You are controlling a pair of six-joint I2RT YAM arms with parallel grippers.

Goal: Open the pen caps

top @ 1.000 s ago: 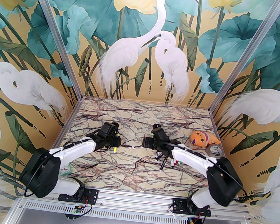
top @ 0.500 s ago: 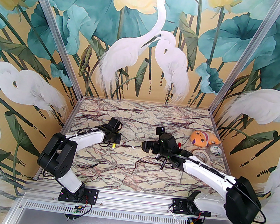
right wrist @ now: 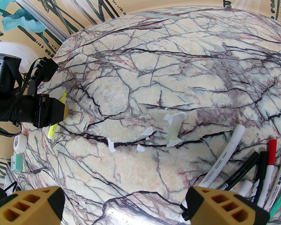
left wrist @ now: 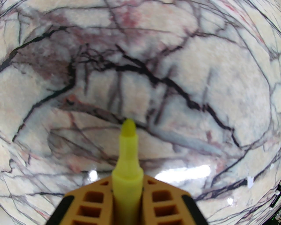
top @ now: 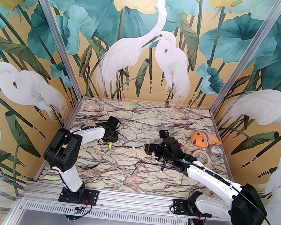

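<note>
Several capped pens lie just near-right of my empty, wide-open right hand, barrels running near-far; my left hand grips the uncapped yellow marker.

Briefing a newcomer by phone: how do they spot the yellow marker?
On the marbled table, look left-centre to the left gripper. The yellow marker is clamped between its orange fingers, felt tip bare, unlike the pens lying loose at right.
</note>
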